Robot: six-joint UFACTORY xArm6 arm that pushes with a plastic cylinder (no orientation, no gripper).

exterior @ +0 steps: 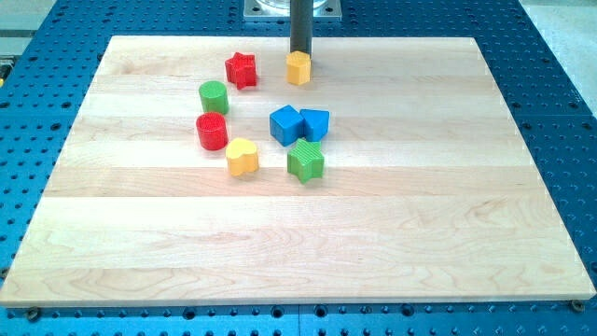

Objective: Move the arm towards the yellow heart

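**Inspector:** Where is my tip (pixel 299 53)?

**Assistant:** At the view's top, centre, on the wooden board (pixel 420 233). The dark rod comes down from the top edge and its lower end meets the back of the yellow block (pixel 298 68), a small faceted piece. Touching or just short of it, I cannot tell. There are no jaws to report on; the arm ends in a plain rod.

**Inspector:** And the yellow heart (pixel 242 156)?

**Assistant:** Left of centre, well apart from the tip, toward the view's bottom left of it. Its two lobes face the view's top left and its point faces the view's bottom right, so its long axis runs on that diagonal (read from a slanted view, so only roughly).

**Inspector:** Neighbours?

**Assistant:** The red cylinder (pixel 212 132) stands just above and left of the heart, near but apart. The green cylinder (pixel 214 96) is above that, and the red star (pixel 241 70) higher still. To the heart's right sits the green star-shaped block (pixel 305 160). Above it are the blue cube (pixel 285 124) and a second blue block (pixel 315 123), touching each other.
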